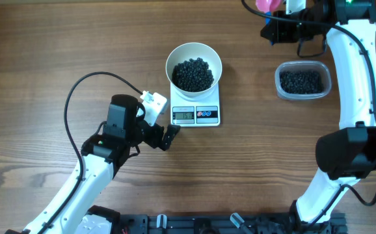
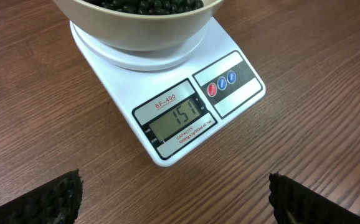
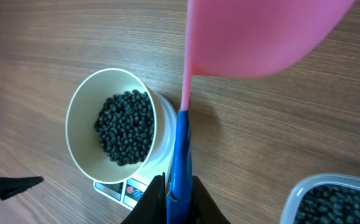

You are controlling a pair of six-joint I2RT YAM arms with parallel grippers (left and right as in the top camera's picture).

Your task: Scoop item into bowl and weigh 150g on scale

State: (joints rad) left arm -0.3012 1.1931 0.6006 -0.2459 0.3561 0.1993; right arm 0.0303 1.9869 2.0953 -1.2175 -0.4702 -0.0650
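The white bowl [image 1: 194, 51] stands on the scale [image 1: 205, 104] and holds a heap of the item, small black beads [image 1: 194, 73]. In the left wrist view the scale's display [image 2: 177, 118] reads 151, below the bowl [image 2: 136, 28]. My left gripper [image 1: 164, 129] [image 2: 175, 205] is open above the table just in front of the scale, with nothing between its fingers. My right gripper [image 1: 274, 25] [image 3: 179, 199] is shut on the blue handle [image 3: 183, 155] of a pink scoop [image 3: 255, 37], high at the back right. In the right wrist view the bowl [image 3: 83, 124] and beads [image 3: 125, 127] lie below the scoop.
A clear plastic tub [image 1: 302, 80] [image 3: 332, 202] of black beads sits right of the scale, under the right arm. The left arm's black cable loops over the table at the left. Bare wood lies between the scale and the tub.
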